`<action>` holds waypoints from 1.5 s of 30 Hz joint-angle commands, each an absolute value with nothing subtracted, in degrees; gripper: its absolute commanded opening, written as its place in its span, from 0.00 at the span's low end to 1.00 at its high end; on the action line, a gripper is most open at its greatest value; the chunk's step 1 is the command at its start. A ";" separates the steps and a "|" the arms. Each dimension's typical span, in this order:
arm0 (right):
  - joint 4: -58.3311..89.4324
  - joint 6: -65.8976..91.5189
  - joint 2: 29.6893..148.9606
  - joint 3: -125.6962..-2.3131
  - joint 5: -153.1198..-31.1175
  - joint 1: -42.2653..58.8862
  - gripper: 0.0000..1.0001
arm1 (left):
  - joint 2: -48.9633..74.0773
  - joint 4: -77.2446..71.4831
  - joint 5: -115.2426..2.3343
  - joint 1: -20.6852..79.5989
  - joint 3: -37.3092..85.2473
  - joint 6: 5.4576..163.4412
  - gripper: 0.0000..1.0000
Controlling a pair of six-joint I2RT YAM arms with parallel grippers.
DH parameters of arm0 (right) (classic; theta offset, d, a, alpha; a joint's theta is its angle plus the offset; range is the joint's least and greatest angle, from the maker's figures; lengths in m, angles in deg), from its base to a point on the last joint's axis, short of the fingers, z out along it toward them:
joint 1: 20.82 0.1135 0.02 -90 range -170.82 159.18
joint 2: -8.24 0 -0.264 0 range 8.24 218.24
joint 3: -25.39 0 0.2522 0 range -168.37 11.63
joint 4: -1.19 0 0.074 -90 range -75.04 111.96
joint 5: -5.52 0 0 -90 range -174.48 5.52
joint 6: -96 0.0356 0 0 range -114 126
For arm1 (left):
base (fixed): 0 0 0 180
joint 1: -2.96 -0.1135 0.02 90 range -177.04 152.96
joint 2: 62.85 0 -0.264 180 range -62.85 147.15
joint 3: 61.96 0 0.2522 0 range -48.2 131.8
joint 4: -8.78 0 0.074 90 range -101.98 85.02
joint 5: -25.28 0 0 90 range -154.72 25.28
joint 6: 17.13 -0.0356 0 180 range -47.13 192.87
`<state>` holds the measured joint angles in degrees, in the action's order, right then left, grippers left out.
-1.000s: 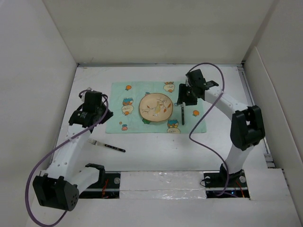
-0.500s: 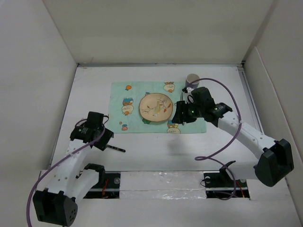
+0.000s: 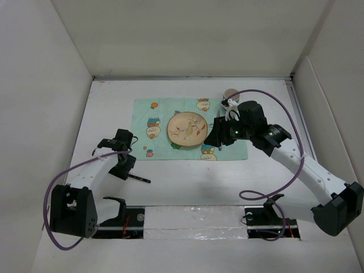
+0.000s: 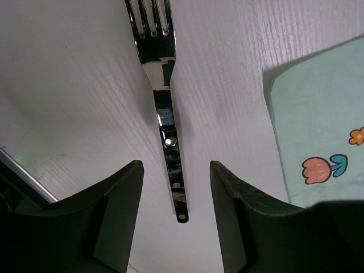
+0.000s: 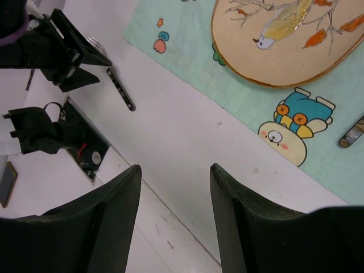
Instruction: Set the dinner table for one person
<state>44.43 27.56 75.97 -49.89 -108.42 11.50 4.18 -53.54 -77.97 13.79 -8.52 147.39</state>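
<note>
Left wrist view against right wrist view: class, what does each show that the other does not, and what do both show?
Only the left wrist view shows the neck of the fork, with the left fingers open either side of its handle. Only the right wrist view shows the bird-printed plate, a cartoon character print and a utensil handle end at the right edge. Both show the fork's tines and handle, the mint placemat and the white dinner table.

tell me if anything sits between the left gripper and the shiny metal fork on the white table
Nothing visible does. The shiny metal fork lies on the bare white tabletop, its handle end showing between the fingers of the open left gripper. The mint-green placemat is off to one side, apart from the fork.
</note>
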 commanded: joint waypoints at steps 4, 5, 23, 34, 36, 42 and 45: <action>44.49 27.35 75.30 -56.04 -112.07 9.51 0.57 | 1.93 -53.85 -80.45 13.86 -6.89 151.01 0.47; 44.75 27.35 75.74 -57.00 -112.68 9.51 0.57 | 1.32 -54.20 -80.53 13.86 -7.24 151.09 0.48; 48.00 26.30 78.91 -60.62 -113.22 5.11 0.57 | -13.12 -43.22 -70.25 13.86 -21.23 156.82 0.44; 50.11 25.51 77.94 -62.02 -109.88 4.58 0.58 | 2.97 -42.16 -73.06 13.86 -16.82 151.44 0.44; 50.46 25.42 78.03 -62.20 -108.91 4.58 0.58 | 4.38 -42.08 -73.42 13.86 -16.39 151.36 0.40; 51.78 24.89 78.99 -64.13 -106.10 4.06 0.58 | 5.27 -42.77 -71.85 13.86 -16.12 152.05 0.00; 52.48 24.63 80.22 -65.27 -104.87 4.06 0.58 | 1.67 -45.23 -71.05 13.86 -15.42 152.93 0.00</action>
